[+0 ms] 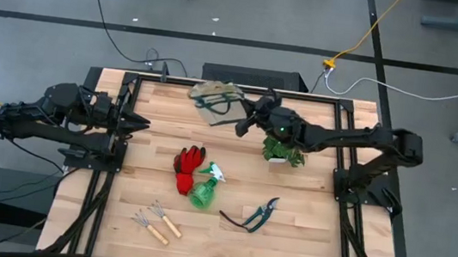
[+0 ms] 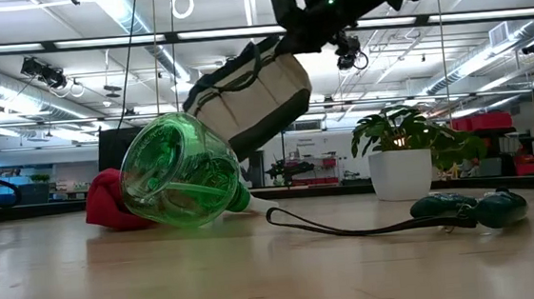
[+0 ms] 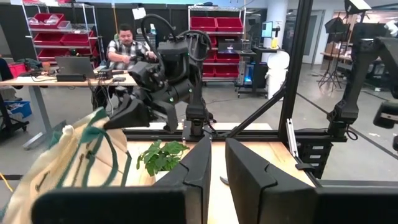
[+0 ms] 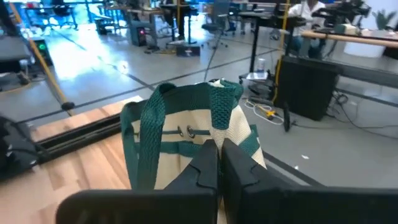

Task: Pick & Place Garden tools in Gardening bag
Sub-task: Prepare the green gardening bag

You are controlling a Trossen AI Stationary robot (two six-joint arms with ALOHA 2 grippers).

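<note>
Cream fabric and green trim: bag (image 1: 215, 101) hangs tilted above far edge of table (image 1: 303, 241), beside plant (image 1: 285, 152), lifted by one green strap. Right gripper (image 4: 219, 163) pinched fully shut on that strap, bag dangling under it. To do this step well, probably best to carry bag low and slow toward middle of table, set down flat on its base with mouth up, and loosen only when fabric rests, so that bag does not fall over on plant. Long axis of bag slopes, base toward plant side and lower, mouth end higher under strap.

Left gripper (image 1: 137, 121) waits at left edge of table, far from plant, fingers nearly together, holding nothing.

On table, nearer than plant: bottle (image 1: 204, 189) lies on its side, white nozzle toward plant, round base toward front. Gloves (image 1: 187, 167) touch bottle on its left. Shears (image 1: 252, 218) lie in front of plant, blades toward plant, long axis diagonal. Rakes (image 1: 158, 222) lie side by side at front left, well apart from plant, wooden handles pointing to front right.
</note>
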